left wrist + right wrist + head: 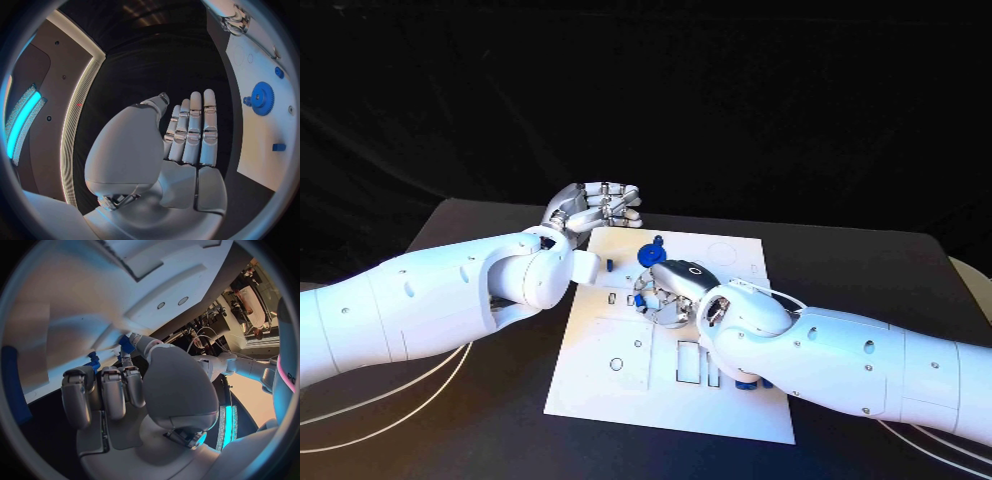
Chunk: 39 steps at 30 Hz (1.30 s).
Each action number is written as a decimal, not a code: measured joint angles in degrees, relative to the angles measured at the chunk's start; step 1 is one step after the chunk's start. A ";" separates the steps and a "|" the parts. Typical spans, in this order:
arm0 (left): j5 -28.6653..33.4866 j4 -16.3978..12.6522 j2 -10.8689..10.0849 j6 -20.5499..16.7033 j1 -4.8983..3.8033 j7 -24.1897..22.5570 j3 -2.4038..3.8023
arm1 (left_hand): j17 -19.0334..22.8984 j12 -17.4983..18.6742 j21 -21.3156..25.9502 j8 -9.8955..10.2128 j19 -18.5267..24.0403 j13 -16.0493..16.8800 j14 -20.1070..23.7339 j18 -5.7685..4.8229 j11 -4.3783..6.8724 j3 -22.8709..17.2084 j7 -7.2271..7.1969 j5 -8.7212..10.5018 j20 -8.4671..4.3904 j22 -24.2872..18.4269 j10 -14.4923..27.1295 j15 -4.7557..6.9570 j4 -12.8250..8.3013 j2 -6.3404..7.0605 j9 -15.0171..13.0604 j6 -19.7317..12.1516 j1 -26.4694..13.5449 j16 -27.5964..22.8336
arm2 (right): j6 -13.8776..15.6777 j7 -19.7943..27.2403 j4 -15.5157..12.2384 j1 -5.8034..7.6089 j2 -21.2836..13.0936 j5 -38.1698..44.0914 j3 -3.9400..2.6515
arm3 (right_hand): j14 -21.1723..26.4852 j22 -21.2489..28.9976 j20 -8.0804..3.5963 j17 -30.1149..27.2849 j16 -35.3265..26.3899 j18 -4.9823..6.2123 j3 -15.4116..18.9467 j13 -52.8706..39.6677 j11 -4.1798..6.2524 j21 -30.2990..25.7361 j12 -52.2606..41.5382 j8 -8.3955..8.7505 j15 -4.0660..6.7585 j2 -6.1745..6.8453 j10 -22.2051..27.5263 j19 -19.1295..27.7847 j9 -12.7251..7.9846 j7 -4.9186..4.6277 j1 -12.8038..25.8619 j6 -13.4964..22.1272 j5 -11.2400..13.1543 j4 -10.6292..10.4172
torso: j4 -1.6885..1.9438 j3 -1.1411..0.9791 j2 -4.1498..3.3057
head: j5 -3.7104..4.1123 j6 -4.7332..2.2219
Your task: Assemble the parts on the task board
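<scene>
On the black worktop [877,260] lay a white rectangular task board [610,385], with a round blue toothed gear [651,256] near its far edge. The left robot hand [596,208] hovered just beyond that edge, fingers straight, side by side, holding nothing. The right robot hand [678,292] hovered over the board's middle, pinching a small blue part [127,344].

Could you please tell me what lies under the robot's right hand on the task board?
Under the right hand lies the white task board. The fingers pinch a small blue part above it. Whatever slots sit directly beneath the palm are covered.
</scene>
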<state>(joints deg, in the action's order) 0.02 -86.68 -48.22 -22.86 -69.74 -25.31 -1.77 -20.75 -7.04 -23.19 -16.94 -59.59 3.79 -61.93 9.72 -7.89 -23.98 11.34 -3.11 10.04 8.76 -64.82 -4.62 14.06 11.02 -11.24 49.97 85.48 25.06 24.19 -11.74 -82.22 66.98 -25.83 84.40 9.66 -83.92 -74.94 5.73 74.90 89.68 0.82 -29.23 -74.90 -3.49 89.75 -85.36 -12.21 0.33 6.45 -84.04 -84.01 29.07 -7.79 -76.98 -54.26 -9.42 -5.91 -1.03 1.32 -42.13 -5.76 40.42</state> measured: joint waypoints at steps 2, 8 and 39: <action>0.00 0.00 0.00 0.00 0.00 0.00 0.00 | -0.11 0.00 0.00 0.00 0.00 0.00 0.00 0.00 0.00 -0.23 0.00 0.00 0.00 0.00 0.00 0.00 -0.23 0.00 0.00 0.00 0.00 0.00 | 0.04 -0.01 -0.57 -0.06 -0.09 0.01 0.06 | 0.00 0.00 0.00 0.00 0.00 0.00 0.00 0.00 0.00 0.00 0.00 0.00 0.00 0.00 0.00 0.00 0.00 -0.10 0.00 -0.10 0.03 0.00 | 0.03 -0.01 0.00 | 0.04 -0.03; 0.01 0.06 0.00 0.01 0.00 0.02 0.00 | -0.10 0.00 0.00 0.00 0.00 0.00 0.00 0.00 0.00 -0.23 0.00 0.00 0.00 0.00 0.00 0.00 -0.23 0.00 0.00 0.00 0.00 0.00 | 0.75 -0.05 -1.57 -0.06 -0.08 0.10 0.09 | 0.00 0.01 0.00 0.05 0.00 0.00 0.06 0.00 0.00 0.00 0.00 0.00 0.00 0.01 0.00 0.00 0.00 -0.10 0.00 -0.11 0.06 0.06 | 0.12 -0.04 -0.01 | 0.18 0.04; 0.04 0.04 -0.29 0.00 0.00 0.07 -0.01 | -0.20 0.00 0.00 0.00 0.00 0.00 0.00 0.00 0.00 -0.22 0.00 0.00 0.00 -0.04 0.00 0.00 -0.22 0.00 0.00 0.00 0.00 0.00 | 7.23 3.49 0.80 -0.04 0.36 -4.93 0.08 | -0.01 0.03 0.01 0.03 0.00 0.00 -2.81 17.59 0.73 0.00 29.55 -1.67 0.42 1.07 14.88 0.00 0.00 0.33 0.89 0.35 3.01 1.01 | 0.15 0.02 -0.11 | 0.23 -0.21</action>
<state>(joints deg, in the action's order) 0.06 -86.64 -48.52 -22.85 -69.74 -25.24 -1.78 -20.95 -7.04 -23.19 -16.94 -59.59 3.79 -61.93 9.72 -7.89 -24.20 11.34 -3.11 10.04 8.72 -64.82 -4.62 13.83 11.02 -11.24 49.97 85.48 25.06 31.42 -8.25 -81.43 66.94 -25.47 79.48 9.74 -83.93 -74.91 5.74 74.93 89.68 0.82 -32.04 -57.32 -2.76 89.75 -55.82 -13.88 0.74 7.51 -69.16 -84.01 29.08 -7.46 -76.09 -53.91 -6.41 -4.90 -0.88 1.33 -42.24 -5.53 40.22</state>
